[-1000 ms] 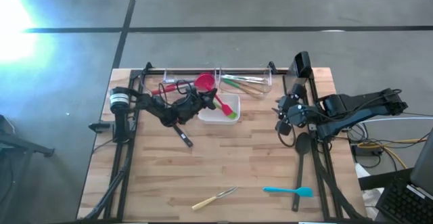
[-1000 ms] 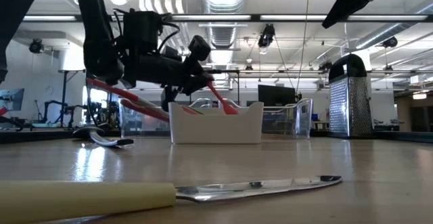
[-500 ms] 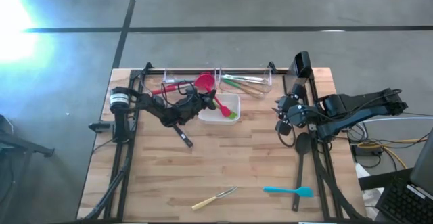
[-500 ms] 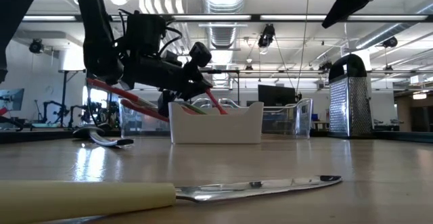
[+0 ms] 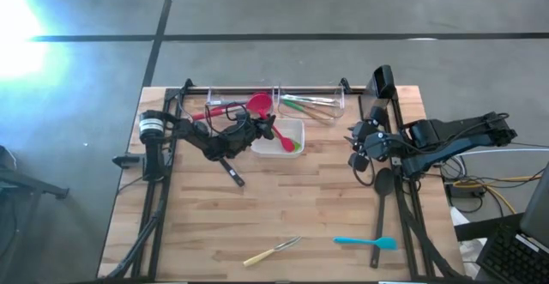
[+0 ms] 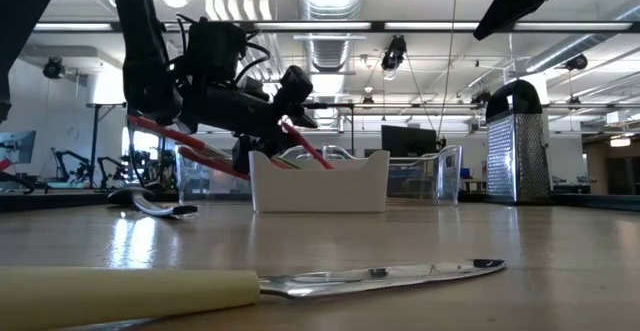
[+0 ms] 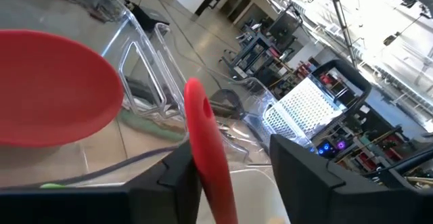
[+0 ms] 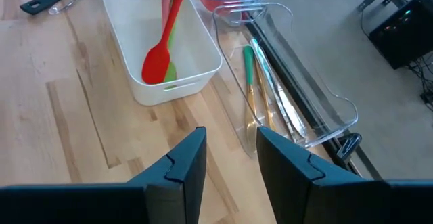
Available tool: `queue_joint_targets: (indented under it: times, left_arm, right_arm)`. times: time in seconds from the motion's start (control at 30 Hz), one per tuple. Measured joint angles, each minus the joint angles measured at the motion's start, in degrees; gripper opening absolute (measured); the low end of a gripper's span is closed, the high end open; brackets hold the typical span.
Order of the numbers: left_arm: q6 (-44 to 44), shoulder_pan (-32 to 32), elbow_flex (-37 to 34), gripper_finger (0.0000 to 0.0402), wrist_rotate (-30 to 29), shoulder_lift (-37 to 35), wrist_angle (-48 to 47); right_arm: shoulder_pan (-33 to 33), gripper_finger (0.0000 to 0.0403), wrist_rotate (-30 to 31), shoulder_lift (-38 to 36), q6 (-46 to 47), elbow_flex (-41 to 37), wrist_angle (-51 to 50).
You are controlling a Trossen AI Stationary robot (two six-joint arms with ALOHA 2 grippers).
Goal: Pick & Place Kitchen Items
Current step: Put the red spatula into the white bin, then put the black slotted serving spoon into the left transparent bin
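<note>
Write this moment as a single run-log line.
left gripper: opening, releasing red spoon | spoon bowl inside white dish | right gripper: open, idle at right edge | knife, blue spatula: on table

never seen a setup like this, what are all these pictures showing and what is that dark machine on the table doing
It is a robot with two dark arms at a wooden table, each ending in a two-finger gripper.

One picture looks straight down, one looks level across the tabletop, and two come from cameras on the arms' wrists.

The left gripper is letting go of a red long-handled spoon, the bowl end down inside the white rectangular dish, where something green also lies. The right gripper waits open near the table's right side.

A cream-handled knife, a blue spatula and a black ladle lie on the table. Clear plastic bins at the back hold more utensils.
</note>
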Motion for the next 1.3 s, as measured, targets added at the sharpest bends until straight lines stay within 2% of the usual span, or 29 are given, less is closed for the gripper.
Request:
queue_joint_targets:
  times: [0.13, 0.4, 0.6, 0.7, 0.93, 1.17, 1.3]
  left_arm:
    - [2.2, 0.0, -0.5, 0.0175, 0.7, -0.2, 0.0]
    - [7.1, 0.0, -1.2, 0.0176, 6.1, -0.6, 0.1]
    - [14.2, 0.0, -1.2, 0.0177, 7.0, -5.3, -3.7]
    - [18.4, 0.0, -0.7, 0.0177, 7.0, -10.0, -15.1]
    - [29.6, 0.1, 5.0, 0.0177, 8.5, -19.3, -51.1]
    - [50.2, 0.1, 14.6, 0.0177, 10.0, -23.9, -79.3]
    - [58.0, 0.2, 22.4, 0.0177, 10.6, -24.6, -93.4]
  right_arm:
    - [0.0, 0.0123, -0.1, 0.0, 0.6, 0.0, 0.0]
    - [0.0, 0.0123, -0.5, 0.0, 1.1, 0.0, -0.1]
    - [0.0, 0.0123, -0.5, 0.0, 1.1, 0.0, -0.1]
    - [0.0, 0.0123, -0.5, 0.0, 1.1, 0.0, -0.1]
    - [0.0, 0.0123, -0.5, 0.1, 0.1, 0.0, -0.1]
    - [0.0, 0.0123, -0.4, 0.1, 0.0, 0.0, -0.1]
    - [0.0, 0.0123, -0.4, 0.1, 0.0, 0.0, 0.0]
